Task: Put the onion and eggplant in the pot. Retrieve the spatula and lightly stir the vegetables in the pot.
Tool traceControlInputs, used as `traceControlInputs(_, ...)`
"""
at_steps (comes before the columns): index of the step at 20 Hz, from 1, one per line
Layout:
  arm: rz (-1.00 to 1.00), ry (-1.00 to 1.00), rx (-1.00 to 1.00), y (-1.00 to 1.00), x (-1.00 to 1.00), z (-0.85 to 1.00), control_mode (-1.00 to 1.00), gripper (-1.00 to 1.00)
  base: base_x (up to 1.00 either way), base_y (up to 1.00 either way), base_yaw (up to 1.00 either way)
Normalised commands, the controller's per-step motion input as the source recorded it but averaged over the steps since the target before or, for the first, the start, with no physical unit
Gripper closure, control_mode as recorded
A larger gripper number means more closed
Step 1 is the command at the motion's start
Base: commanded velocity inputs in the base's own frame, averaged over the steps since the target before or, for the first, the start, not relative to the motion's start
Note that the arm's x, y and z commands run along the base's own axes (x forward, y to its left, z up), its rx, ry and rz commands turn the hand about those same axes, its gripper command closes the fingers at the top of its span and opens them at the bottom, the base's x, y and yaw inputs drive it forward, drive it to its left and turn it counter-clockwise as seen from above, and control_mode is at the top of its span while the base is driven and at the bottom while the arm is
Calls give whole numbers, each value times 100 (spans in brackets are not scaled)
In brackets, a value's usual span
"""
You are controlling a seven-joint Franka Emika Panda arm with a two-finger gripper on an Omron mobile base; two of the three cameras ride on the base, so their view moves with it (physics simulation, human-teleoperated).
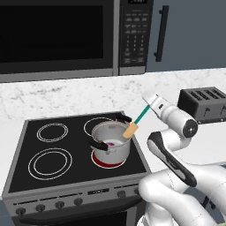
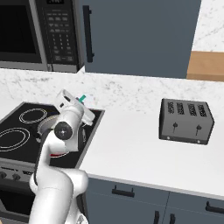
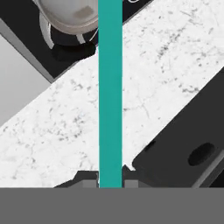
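Pincer [image 1: 147,108] clamped on the teal handle of the spatula [image 1: 137,122]; in the hand view the handle [image 3: 110,87] runs straight up from between the two finger tips [image 3: 89,180]. In the left base view the spatula slants down and to the left from the pincer, its tan head at the right rim of the pot [image 1: 110,145], over the opening. Cannot tell whether the head touches the rim.

Pot stands on the near right burner of the black stove [image 1: 26,176], that ring glowing red beneath it. One black handle points to the near left, the other to the far right. Inside, on the pale bottom, a pinkish-purple patch: the onion [image 1: 110,144]. A dark bit sits just left of it against the wall; too small to say if it is the eggplant.

On the marble bench [image 2: 131,148], well right of the stove, a dark toaster [image 2: 186,120]. Microwave [image 1: 57,35] hangs above the stove.
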Motion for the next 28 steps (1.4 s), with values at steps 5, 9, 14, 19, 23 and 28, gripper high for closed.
traceControlInputs(5,26,0,-22,47,5,0,-100,100,0,0,0)
traceControlInputs(9,12,0,-18,32,0,0,-100,100,0,0,0)
traceControlInputs(14,5,0,-9,23,0,0,-100,100,0,0,0)
traceControlInputs(19,0,-3,-2,19,4,-1,-100,100,0,0,0)
traceControlInputs(23,0,-24,0,32,9,-3,-100,100,0,0,0)
traceControlInputs(28,0,-16,-4,24,12,-2,-100,100,0,0,0)
